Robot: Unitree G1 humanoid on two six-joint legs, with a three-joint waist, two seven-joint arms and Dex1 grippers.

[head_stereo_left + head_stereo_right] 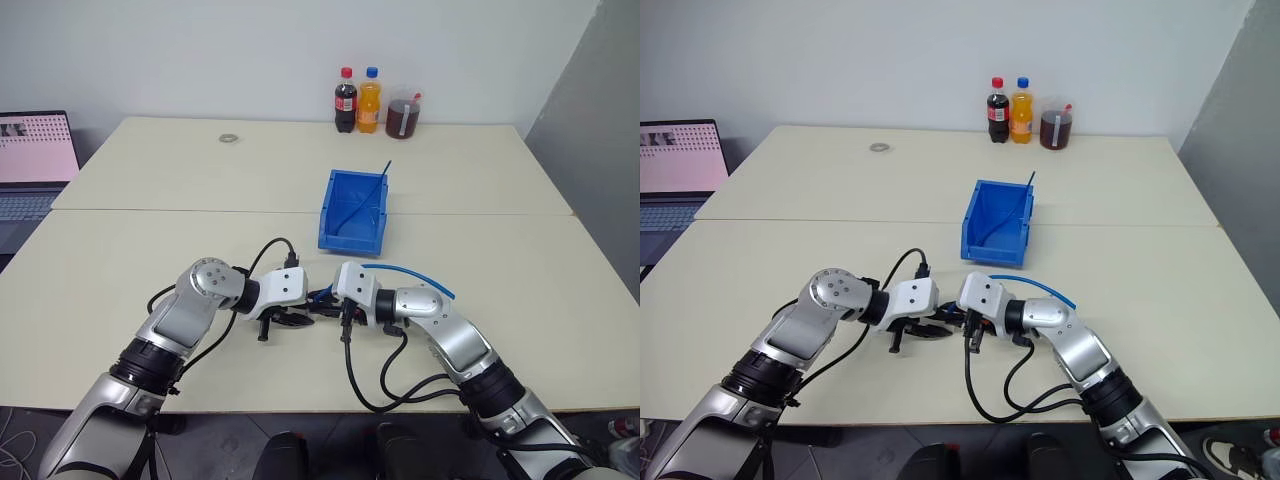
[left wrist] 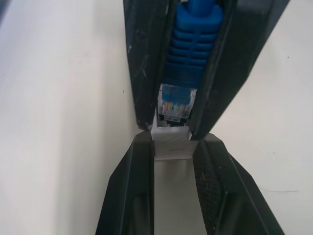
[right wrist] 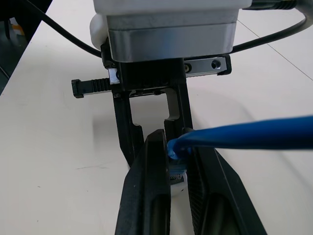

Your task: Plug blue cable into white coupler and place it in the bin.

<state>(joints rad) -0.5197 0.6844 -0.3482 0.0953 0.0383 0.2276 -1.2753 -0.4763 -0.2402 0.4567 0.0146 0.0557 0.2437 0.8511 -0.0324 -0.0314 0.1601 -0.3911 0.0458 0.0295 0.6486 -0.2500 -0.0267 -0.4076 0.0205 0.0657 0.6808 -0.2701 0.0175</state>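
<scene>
Two grippers met near one blue bin; left gripper clamped one white coupler; right gripper pinched one blue cable; three drinks behind the bin.

White coupler mostly hidden betw. fingers of both hands; only a sliver shows. Blue cable cut off by frame top. Laptop cropped at left edge. Bottle labels too small to read.
</scene>
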